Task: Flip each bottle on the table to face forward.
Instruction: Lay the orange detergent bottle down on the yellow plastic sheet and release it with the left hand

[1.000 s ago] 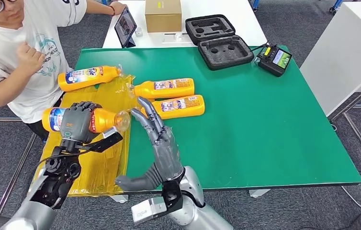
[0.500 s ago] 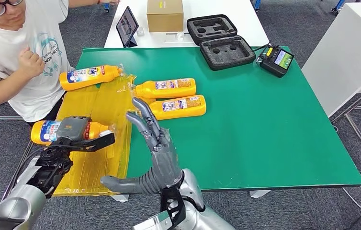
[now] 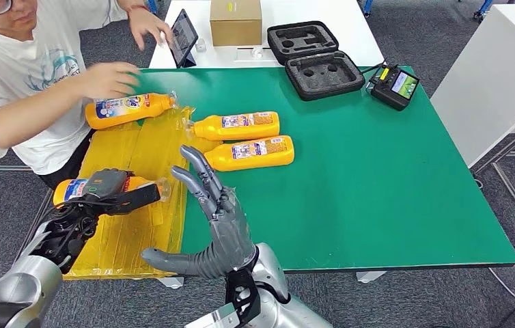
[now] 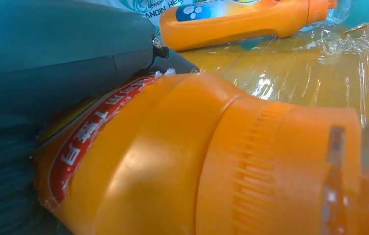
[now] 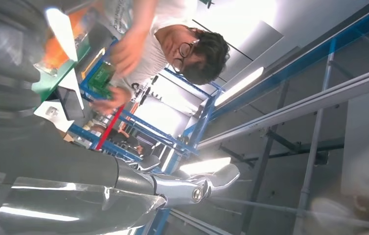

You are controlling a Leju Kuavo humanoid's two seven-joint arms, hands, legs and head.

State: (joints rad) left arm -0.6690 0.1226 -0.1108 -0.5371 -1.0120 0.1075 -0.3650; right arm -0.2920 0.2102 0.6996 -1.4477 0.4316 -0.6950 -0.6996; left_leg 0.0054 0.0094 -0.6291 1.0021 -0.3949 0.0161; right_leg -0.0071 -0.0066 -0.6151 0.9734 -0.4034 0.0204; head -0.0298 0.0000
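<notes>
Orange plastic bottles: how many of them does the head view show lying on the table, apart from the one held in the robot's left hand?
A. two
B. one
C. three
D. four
C: three orange plastic bottles lie on their sides, one near the person and two near the middle, while the left hand holds a fourth.

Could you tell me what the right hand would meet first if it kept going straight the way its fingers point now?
Probably the nearer of the two side-by-side bottles: the right hand is open, its fingers aimed up-table toward that bottle's neck end. The hand's height above the table is unclear, so it might pass over the bottle.
</notes>
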